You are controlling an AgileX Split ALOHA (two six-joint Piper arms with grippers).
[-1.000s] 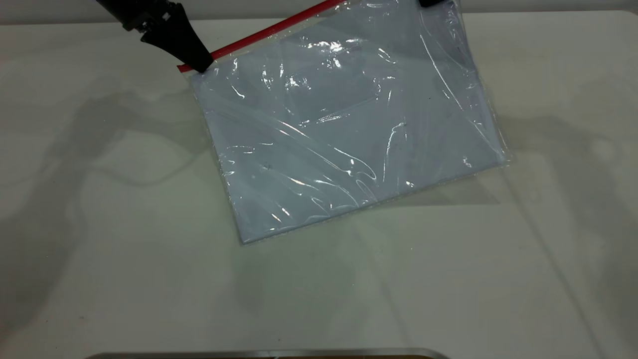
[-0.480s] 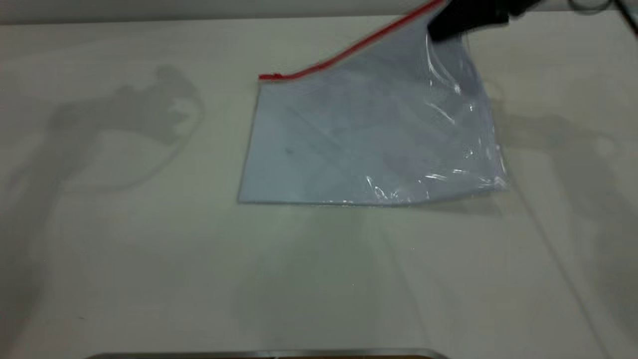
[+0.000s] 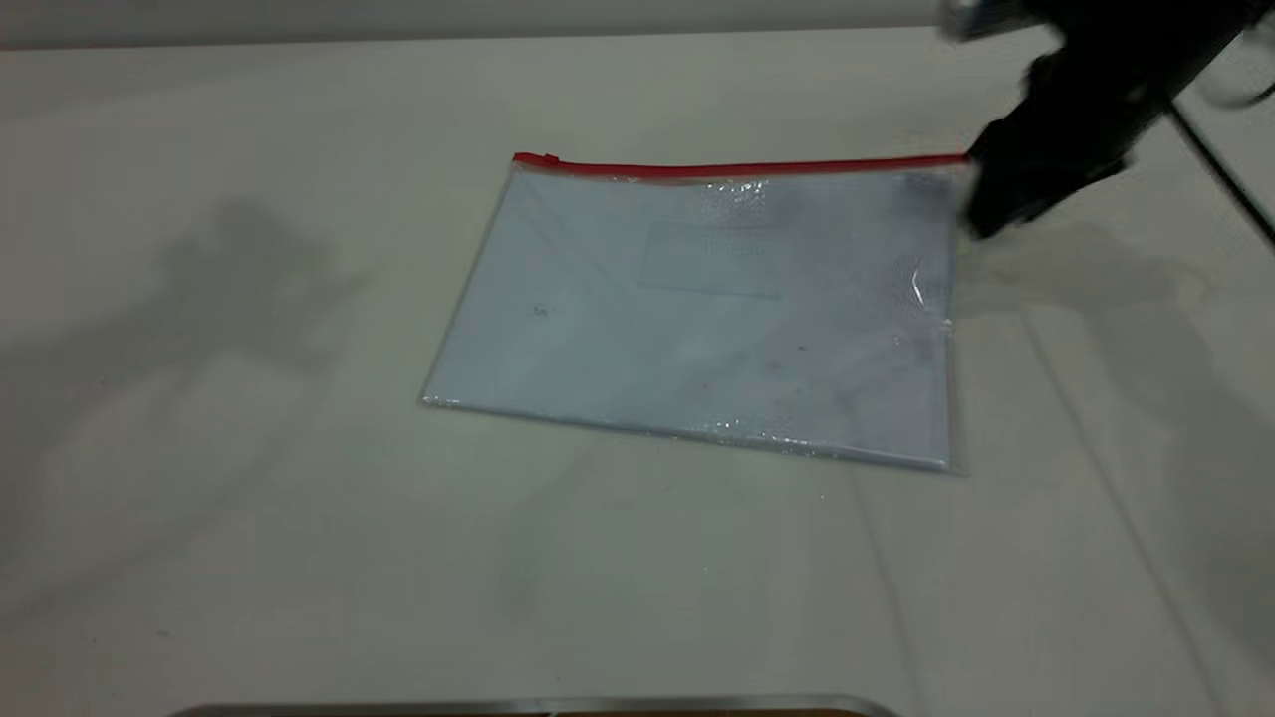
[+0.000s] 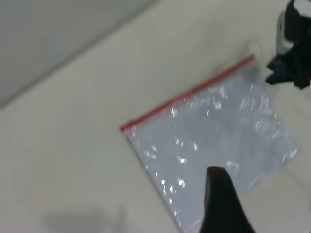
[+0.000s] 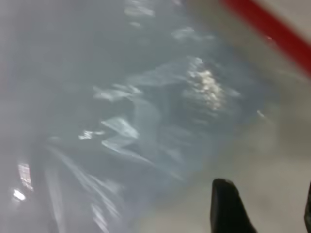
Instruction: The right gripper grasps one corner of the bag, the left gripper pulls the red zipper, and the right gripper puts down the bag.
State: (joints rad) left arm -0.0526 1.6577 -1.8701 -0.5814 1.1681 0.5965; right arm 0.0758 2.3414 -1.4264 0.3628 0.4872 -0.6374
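While the bag (image 3: 702,309) lies flat on the pale surface (image 3: 299,548), its red zipper (image 3: 737,167) runs along the long edge that is far from the exterior camera. The small slider tab (image 3: 543,158) sits at the end of the zipper on the left arm's side. White paper shows through the clear, crinkled plastic.

The right tool (image 3: 981,204) is just beside the bag's far corner on the right arm's side, at the end of the red strip. In the right wrist view 1 dark finger (image 5: 228,208) is seen in full and a 2nd only at the picture's edge, with bare surface between them, so this tool is parted and it grips nothing. The bag (image 5: 146,97) lies beyond these fingers.

The left tool does not appear in the exterior view. In the left wrist view only 1 dark finger (image 4: 223,204) shows, above the bag (image 4: 214,141), but this tool is open.
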